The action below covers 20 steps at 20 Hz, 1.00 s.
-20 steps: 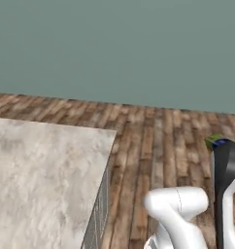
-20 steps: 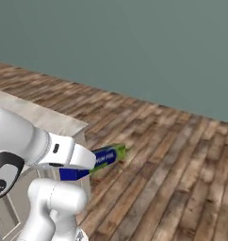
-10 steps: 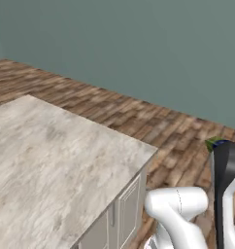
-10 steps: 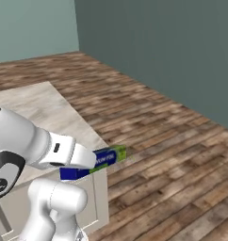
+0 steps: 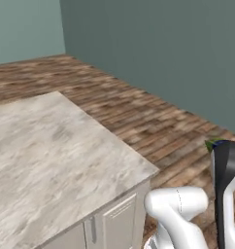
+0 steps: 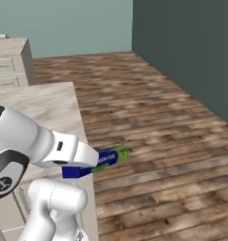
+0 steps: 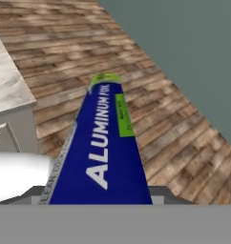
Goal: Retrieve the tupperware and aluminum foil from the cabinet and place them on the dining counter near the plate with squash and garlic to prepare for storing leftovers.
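The aluminum foil (image 7: 105, 143), a long dark blue carton with a green end, runs straight away from the hand over the wooden floor. In the right base view, my gripper (image 6: 82, 165) is shut on the aluminum foil (image 6: 109, 157) near its blue end, and the carton sticks out to the right. Its green tip (image 5: 214, 144) peeks out beside the arm in the left base view. The dining counter's marbled top (image 5: 51, 155) lies to my left, with its corner (image 6: 50, 106) close to the arm. The tupperware, the cabinet and the plate are out of view.
Brown plank floor (image 6: 172, 141) spreads ahead and to the right. Teal walls (image 5: 153, 44) meet in a corner beyond it. Cream drawers (image 6: 10, 63) stand at the far left. Pale panel doors (image 5: 117, 219) sit under the counter corner.
The whole picture has swung as the base turns, so more counter top and the wall corner have come into view. The foil carton stays held in the gripper.
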{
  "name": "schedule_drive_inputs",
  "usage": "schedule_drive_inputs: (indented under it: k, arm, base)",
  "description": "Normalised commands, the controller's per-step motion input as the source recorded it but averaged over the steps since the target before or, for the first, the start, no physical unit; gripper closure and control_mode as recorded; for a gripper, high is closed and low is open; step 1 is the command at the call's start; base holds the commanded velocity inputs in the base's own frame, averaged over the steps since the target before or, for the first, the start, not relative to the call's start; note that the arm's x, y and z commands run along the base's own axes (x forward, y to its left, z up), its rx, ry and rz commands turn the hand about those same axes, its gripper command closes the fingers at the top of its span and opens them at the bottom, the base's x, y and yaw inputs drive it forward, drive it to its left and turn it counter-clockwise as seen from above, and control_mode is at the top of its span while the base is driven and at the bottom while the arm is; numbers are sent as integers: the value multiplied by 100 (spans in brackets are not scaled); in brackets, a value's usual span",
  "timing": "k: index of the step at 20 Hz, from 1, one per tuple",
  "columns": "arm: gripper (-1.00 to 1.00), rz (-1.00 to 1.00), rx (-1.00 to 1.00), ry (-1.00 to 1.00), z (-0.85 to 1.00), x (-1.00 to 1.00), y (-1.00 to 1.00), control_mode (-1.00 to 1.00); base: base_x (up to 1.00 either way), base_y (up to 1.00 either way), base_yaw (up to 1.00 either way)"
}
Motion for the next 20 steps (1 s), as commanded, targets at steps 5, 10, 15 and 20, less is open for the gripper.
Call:
schedule_drive_inputs:
  k: [5, 10, 15, 20]
  arm:
    - [100, 0, 0, 0, 0, 0, 0, 100]
    - [100, 0, 0, 0, 0, 0, 0, 100]
    - [100, 0, 0, 0, 0, 0, 0, 100]
    - [100, 0, 0, 0, 0, 0, 0, 100]
  base:
    - [33, -91, 43]
    - [37, -94, 41]
    - [68, -99, 33]
    - [98, -87, 33]
